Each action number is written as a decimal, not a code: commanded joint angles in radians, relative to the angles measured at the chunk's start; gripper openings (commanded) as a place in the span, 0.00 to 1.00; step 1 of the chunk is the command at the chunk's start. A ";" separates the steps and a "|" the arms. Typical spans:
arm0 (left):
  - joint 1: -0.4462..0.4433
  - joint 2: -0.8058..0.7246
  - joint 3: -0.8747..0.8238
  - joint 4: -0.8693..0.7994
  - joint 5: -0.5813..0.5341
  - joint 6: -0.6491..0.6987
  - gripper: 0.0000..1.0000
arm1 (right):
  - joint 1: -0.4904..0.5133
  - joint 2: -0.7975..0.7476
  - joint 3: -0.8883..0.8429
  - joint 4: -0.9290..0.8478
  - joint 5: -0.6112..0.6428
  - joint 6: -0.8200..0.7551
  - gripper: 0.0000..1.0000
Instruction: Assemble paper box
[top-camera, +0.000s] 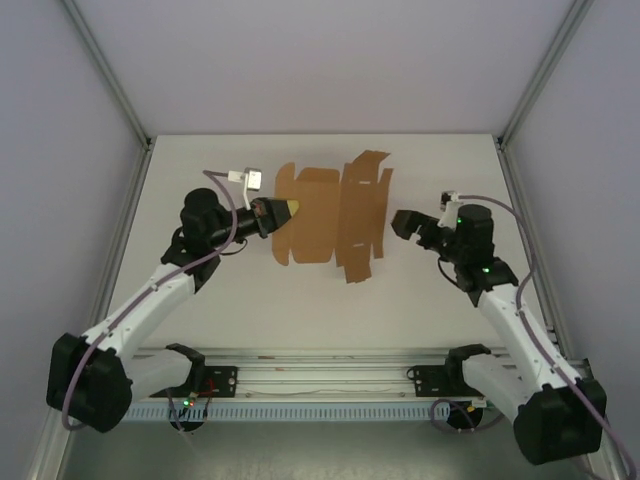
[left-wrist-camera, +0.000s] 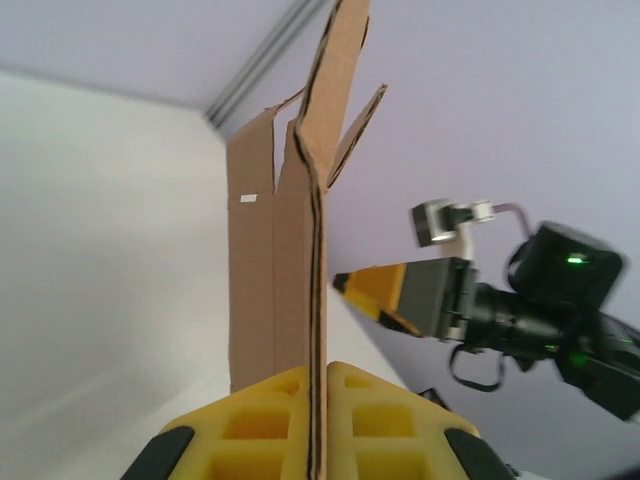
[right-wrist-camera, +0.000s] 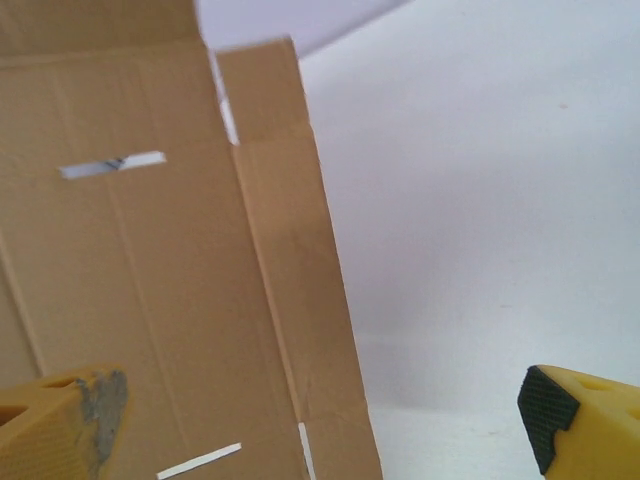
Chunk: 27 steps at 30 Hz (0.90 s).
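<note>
Left gripper (left-wrist-camera: 318, 400) clamped on the single paper box (left-wrist-camera: 270, 260), right gripper (right-wrist-camera: 320, 410) spread wide beside it.

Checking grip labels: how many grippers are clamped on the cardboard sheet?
1. The left gripper pinches the paper box at its left edge; the right gripper stands open beside its right edge.

- No text, label, brand, number or sign can be read in any of these views.
- The paper box (top-camera: 320, 220) shows plain brown cardboard, unprinted on its visible faces.
</note>
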 joint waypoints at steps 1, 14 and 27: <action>0.003 -0.065 0.020 0.101 0.056 -0.041 0.00 | -0.043 -0.037 -0.027 0.044 -0.257 -0.001 0.98; 0.001 -0.179 -0.003 0.119 0.064 -0.104 0.00 | -0.076 0.049 -0.007 0.305 -0.508 0.100 0.59; 0.001 -0.270 -0.035 -0.055 -0.082 -0.040 0.00 | -0.077 -0.015 -0.019 0.282 -0.526 0.006 0.06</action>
